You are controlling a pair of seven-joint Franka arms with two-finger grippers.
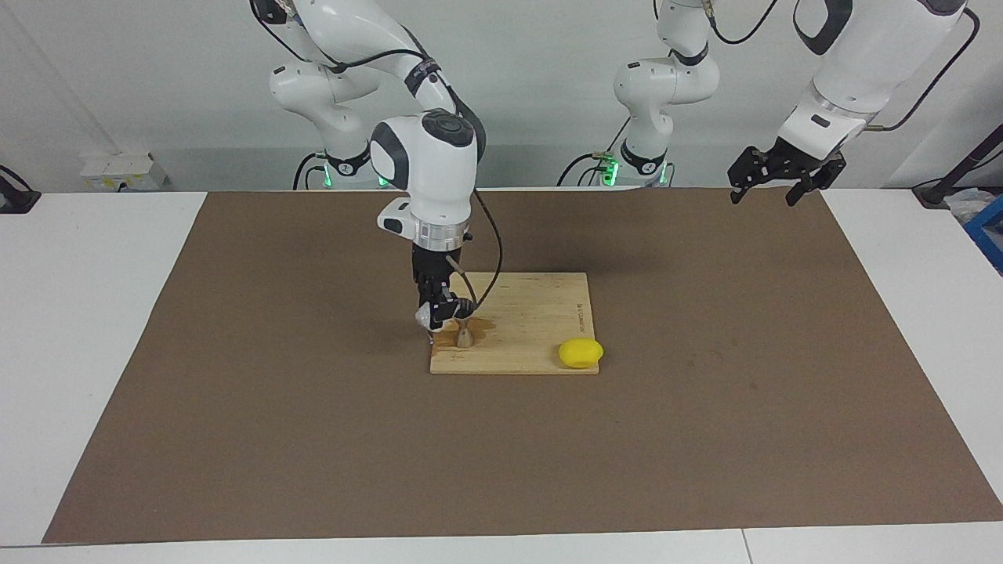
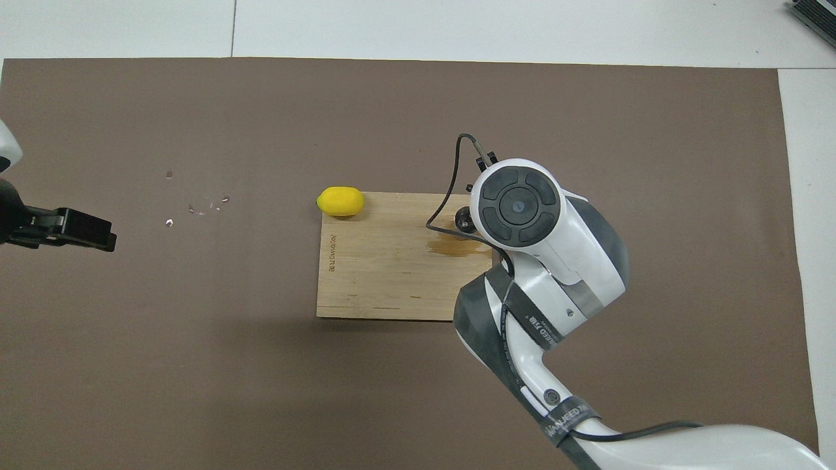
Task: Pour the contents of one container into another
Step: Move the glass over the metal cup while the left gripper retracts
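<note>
Glass cup (image 1: 425,316), clamped in the right gripper (image 1: 436,312), hangs at the jigger's (image 1: 465,335) nine o'clock, pouring seemingly done, brown spill (image 2: 457,245) on board (image 2: 385,287); left gripper (image 1: 776,176) waits wide.

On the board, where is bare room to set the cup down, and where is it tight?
Bare wood runs along the board's edge nearest the robots, and between the lemon and the jigger. It is tight at the right arm's end: the right gripper holds the cup beside the jigger, by a wet stain.
</note>
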